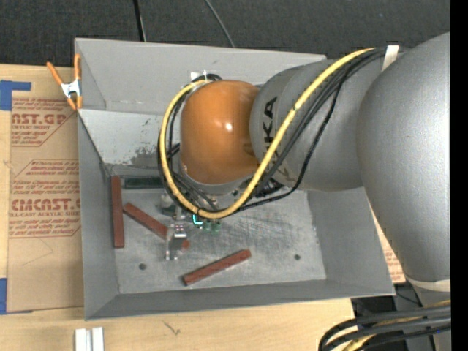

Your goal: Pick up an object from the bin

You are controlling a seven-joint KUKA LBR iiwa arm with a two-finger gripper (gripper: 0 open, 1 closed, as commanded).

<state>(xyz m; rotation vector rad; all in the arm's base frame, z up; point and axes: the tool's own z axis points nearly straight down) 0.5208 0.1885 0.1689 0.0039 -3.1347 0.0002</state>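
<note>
nearest me, by the front wall of the bin (219, 292), a reddish-brown stick (216, 266) lay flat on the floor. its long axis ran left to right, with the right end a little farther from me.

just behind it the gripper (174, 248) hung low over the right end of a second brown stick (145, 219). that stick lay left of centre, its long axis diagonal, running from far-left to near-right under the tool. i could not tell whether the gripper was open or closed, nor whether it had anything in it.

my worry was that taking the stick at its very end would let it swing or slip out. a descent slightly off line would jab the floor instead.

farther left, a third stick (117, 212) lay beside the left wall, pointing near to far, clear of the tool.
</note>
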